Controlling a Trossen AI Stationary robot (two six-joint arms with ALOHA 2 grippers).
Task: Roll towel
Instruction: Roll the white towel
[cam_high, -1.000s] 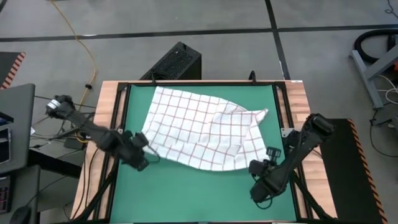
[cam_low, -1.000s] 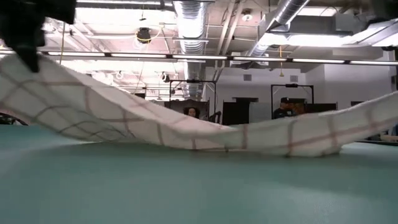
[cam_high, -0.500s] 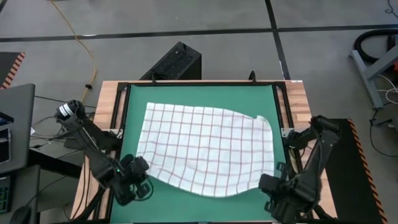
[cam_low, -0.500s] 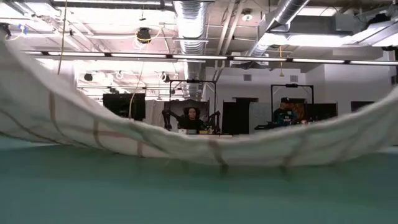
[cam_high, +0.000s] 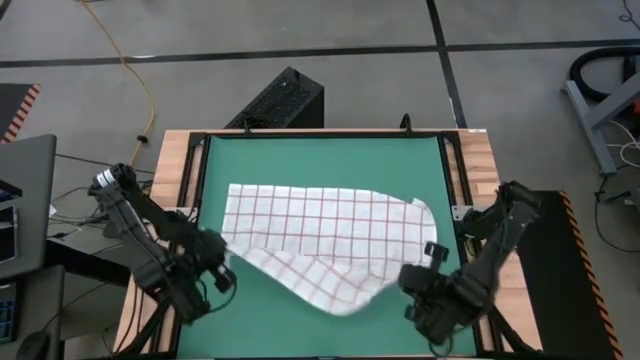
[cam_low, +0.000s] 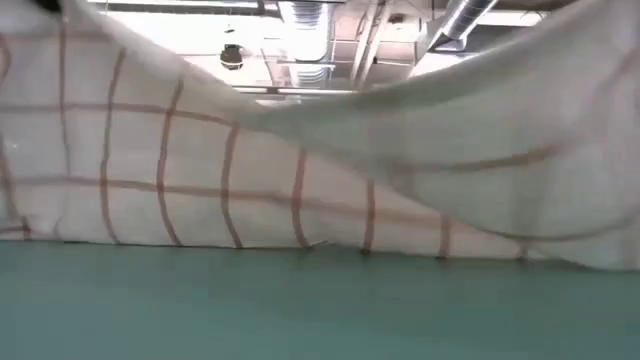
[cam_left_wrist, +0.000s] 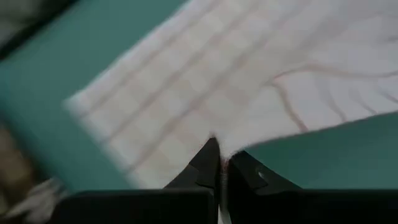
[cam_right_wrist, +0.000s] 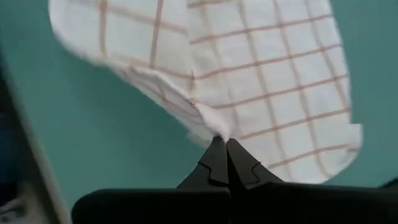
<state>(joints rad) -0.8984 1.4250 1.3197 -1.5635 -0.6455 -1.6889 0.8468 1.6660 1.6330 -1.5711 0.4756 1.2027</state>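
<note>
Over green mat — left gripper, right gripper each pinch towel corner, lifted.

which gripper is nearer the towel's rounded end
The right gripper, pinching the towel at the rounded end. The left gripper holds the squarer end.

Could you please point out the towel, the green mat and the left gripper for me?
towel (cam_high: 330, 225): high view, middle of the checked cloth.
green mat (cam_high: 320, 160): high view, bare far strip.
left gripper (cam_left_wrist: 219, 163): left wrist view, fingertips shut on the towel's edge.
</note>
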